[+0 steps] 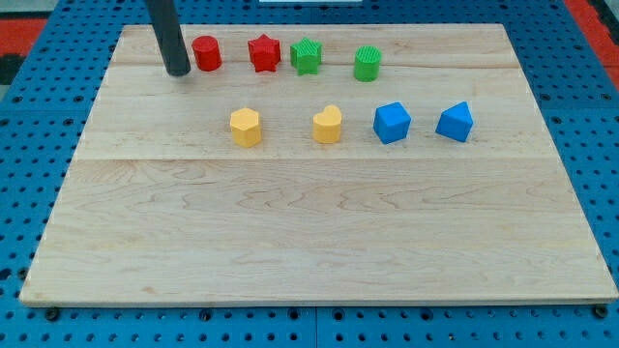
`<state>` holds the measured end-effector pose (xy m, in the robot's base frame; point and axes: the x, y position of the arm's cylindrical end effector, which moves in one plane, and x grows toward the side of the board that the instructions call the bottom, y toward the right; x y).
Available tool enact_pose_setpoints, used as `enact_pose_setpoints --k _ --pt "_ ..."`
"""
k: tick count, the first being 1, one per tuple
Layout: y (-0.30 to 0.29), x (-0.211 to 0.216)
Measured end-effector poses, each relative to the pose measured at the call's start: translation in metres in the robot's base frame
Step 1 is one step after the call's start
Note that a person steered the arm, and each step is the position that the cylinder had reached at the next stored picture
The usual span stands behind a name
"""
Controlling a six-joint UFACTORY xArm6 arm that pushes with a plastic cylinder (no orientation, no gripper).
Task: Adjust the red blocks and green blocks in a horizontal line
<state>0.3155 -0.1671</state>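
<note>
A red cylinder (207, 53), a red star block (264, 53), a green star block (307, 56) and a green cylinder (368, 64) lie in a row near the view's top of the wooden board (309, 222). The red star and green star touch or nearly touch. The green cylinder sits slightly lower than the others. My tip (178, 72) is moving just over the board just left of the red cylinder, a small gap away.
A second row below holds a yellow hexagonal block (246, 127), a yellow heart-like block (328, 126), a blue block (392, 123) and another blue block (455, 122). Blue pegboard surrounds the board.
</note>
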Motion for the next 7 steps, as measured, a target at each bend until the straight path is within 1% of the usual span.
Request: enact_pose_setpoints --k 1,2,3,4,5,6,7 --pt "0.101 0.013" --pt "0.193 0.013" --pt "0.256 -0.009" --pt "0.247 -0.031" --pt "0.247 -0.012" --pt "0.169 -0.004" --pt "0.176 -0.023"
